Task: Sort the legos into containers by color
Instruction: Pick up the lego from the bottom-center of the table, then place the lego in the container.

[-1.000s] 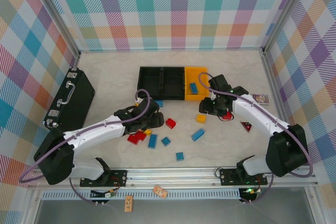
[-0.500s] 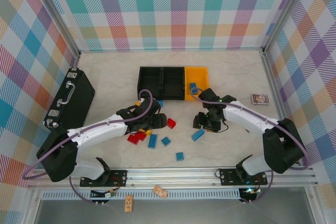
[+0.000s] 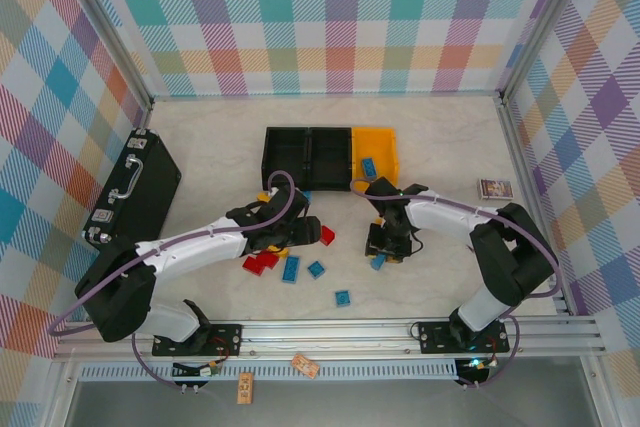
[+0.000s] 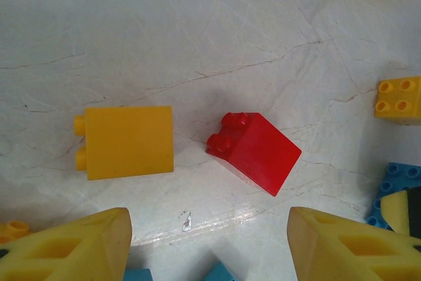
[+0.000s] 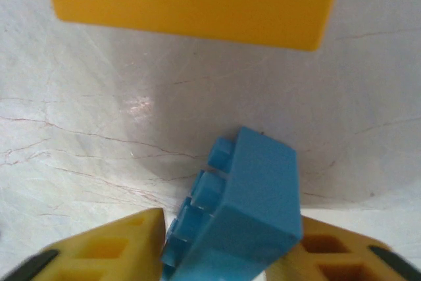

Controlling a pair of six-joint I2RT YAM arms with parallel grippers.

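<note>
Step in hand: pickup of blue brick [image 5: 240,208], mid-tabletop, right of centre, nearer than bin row. Right gripper [image 5: 223,249] pinches it between both pads; brick sits tilted. Next, by my reading: lift clear, carry to yellow-orange bin [image 3: 384,147], which holds another blue piece [image 3: 369,167]; tilt may let it slip. Left gripper [image 4: 209,235] wide, empty, over red brick [image 4: 253,153] and yellow brick [image 4: 128,141], slightly apart; needs to centre on one.

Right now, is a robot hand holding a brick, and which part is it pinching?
The right gripper pinches the small blue plastic studded brick at its lower end, studded face against one finger. The left gripper is open, holding nothing.
</note>
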